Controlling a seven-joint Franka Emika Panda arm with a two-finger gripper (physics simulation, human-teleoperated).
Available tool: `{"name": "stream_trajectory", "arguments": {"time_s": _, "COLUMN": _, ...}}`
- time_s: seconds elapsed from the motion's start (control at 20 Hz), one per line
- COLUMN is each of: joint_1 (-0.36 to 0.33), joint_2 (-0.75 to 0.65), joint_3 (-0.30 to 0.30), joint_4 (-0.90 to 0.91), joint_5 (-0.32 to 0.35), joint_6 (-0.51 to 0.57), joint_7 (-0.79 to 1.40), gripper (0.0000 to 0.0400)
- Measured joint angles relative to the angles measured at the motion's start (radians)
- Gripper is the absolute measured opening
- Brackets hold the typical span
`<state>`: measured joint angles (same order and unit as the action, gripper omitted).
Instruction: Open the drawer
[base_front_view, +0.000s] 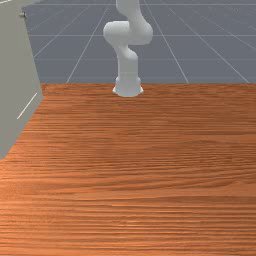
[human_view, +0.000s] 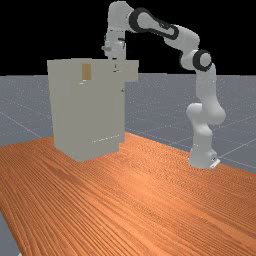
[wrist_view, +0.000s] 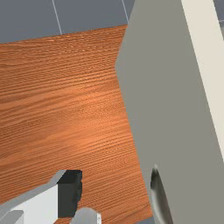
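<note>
The drawer (human_view: 131, 71), a plain, pale grey box, juts from the cabinet's (human_view: 85, 115) upper right in the far view; whether the hand (human_view: 116, 65) is open, I can't tell.

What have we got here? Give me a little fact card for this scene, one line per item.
cabinet: grey, standing on the table
table: orange-brown wood
arm: white and grey, its far end by the cabinet's top
jutting block: near the cabinet's top, probably a partly open drawer
patch: tan, high on the cabinet
</note>
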<state>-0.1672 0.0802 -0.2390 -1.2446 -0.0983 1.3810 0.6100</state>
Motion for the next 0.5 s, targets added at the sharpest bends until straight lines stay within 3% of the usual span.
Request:
{"name": "stream_trajectory", "arguments": {"time_s": 0.25, "joint_1": 0.023, "joint_2": -0.04, "joint_3": 0.066, "joint_4": -0.042, "joint_5": -0.005, "joint_6": -0.015, "joint_7": 0.081, "gripper": 0.04}}
{"name": "stream_trajectory", "arguments": {"time_s": 0.5, "joint_1": 0.069, "joint_2": -0.075, "joint_3": 0.178, "joint_4": -0.074, "joint_5": -0.011, "joint_6": -0.061, "joint_7": 0.178, "gripper": 0.04}}
